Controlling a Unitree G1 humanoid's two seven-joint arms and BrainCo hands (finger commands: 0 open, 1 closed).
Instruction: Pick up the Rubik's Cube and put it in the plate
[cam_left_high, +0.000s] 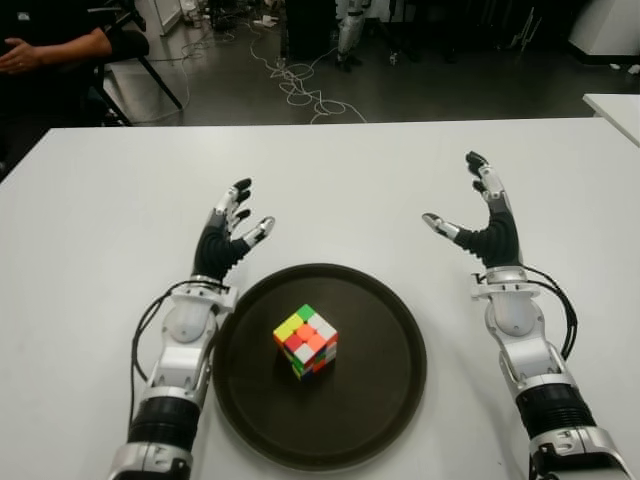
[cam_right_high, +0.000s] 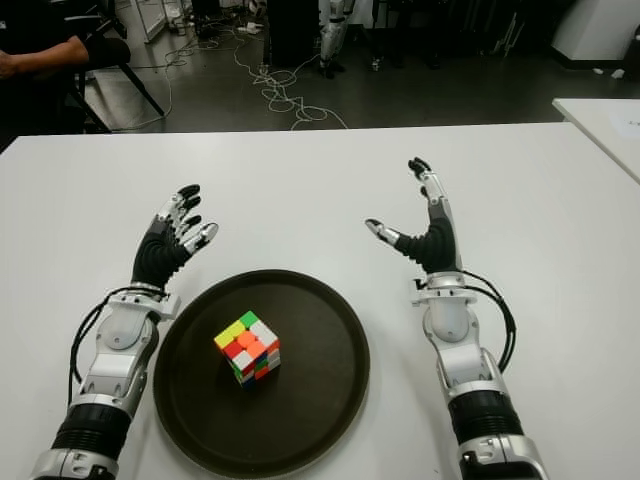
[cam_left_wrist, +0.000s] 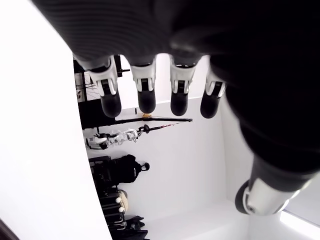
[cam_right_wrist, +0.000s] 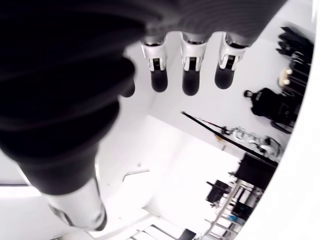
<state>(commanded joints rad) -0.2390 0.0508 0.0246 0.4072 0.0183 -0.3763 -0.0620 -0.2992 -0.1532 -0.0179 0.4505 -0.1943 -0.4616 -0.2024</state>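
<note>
White table (cam_left_high: 330, 190); cables (cam_left_high: 295, 85) on floor (cam_left_high: 420, 90).

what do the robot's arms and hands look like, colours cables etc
Both arms are silver-white shells with black ribbed bands. The left hand and right hand have black palms and silver fingers tipped with black pads. Black cables loop beside each wrist.
</note>
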